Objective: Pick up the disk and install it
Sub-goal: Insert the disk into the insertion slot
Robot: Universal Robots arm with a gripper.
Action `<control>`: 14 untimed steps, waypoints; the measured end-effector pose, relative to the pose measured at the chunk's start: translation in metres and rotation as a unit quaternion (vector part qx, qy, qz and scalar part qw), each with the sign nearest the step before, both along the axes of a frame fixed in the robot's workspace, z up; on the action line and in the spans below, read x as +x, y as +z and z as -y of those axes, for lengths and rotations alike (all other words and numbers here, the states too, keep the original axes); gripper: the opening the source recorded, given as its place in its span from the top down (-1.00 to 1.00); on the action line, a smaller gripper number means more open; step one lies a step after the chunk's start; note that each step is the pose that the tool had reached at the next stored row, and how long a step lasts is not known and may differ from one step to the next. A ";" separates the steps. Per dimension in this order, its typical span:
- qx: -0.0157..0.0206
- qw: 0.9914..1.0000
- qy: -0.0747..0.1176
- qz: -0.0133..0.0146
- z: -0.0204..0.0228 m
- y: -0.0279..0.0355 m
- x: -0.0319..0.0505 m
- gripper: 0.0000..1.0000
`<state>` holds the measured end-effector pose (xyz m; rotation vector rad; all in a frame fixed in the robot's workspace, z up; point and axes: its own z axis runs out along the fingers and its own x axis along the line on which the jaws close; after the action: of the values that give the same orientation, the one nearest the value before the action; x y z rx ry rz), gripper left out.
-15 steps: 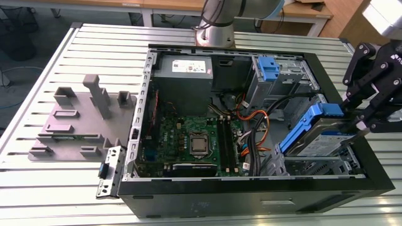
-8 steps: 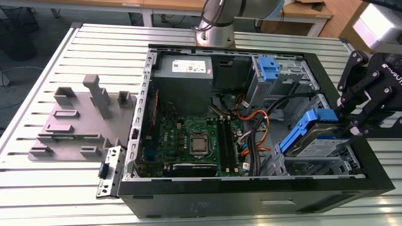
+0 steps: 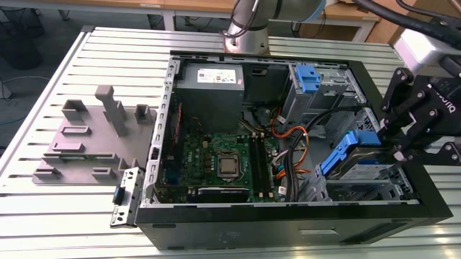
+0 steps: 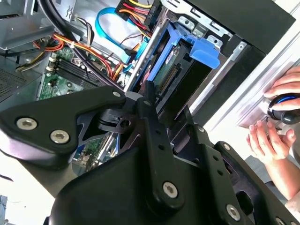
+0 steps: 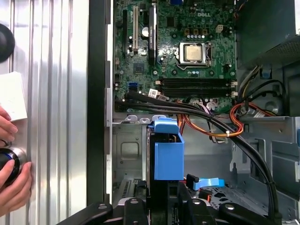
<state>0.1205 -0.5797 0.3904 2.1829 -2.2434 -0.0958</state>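
The disk (image 3: 358,162) is a silver drive in a blue carrier. It stands tilted in the drive cage (image 3: 374,186) at the front corner of the open computer case (image 3: 288,226), on the exterior view's right. My gripper (image 3: 396,154) is shut on its outer end, just above the case wall. In the first wrist view the blue carrier (image 5: 167,152) rises between my gripper (image 5: 164,208) fingers, edge-on over the cage. In the second wrist view the disk (image 4: 185,63) sits beyond the black fingers (image 4: 149,101), its connector edge showing.
Bundled orange, black and blue cables (image 3: 292,143) run beside the cage. A grey power-supply box (image 3: 216,81) and a bare blue bracket (image 3: 307,80) sit at the case's far side, the motherboard (image 3: 216,162) below. A grey fixture (image 3: 94,135) lies on the slatted table. A person's hand (image 5: 11,168) rests near the case.
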 end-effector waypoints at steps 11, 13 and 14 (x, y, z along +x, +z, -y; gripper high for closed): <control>-0.005 1.000 0.000 0.000 0.0000 -0.0152 -0.0003 0.30; -0.005 1.000 0.000 0.000 0.0000 -0.0152 -0.0003 0.30; -0.005 1.000 0.000 0.000 0.0000 -0.0152 -0.0003 0.30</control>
<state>0.1202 -0.5797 0.3752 2.1779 -2.2381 -0.0833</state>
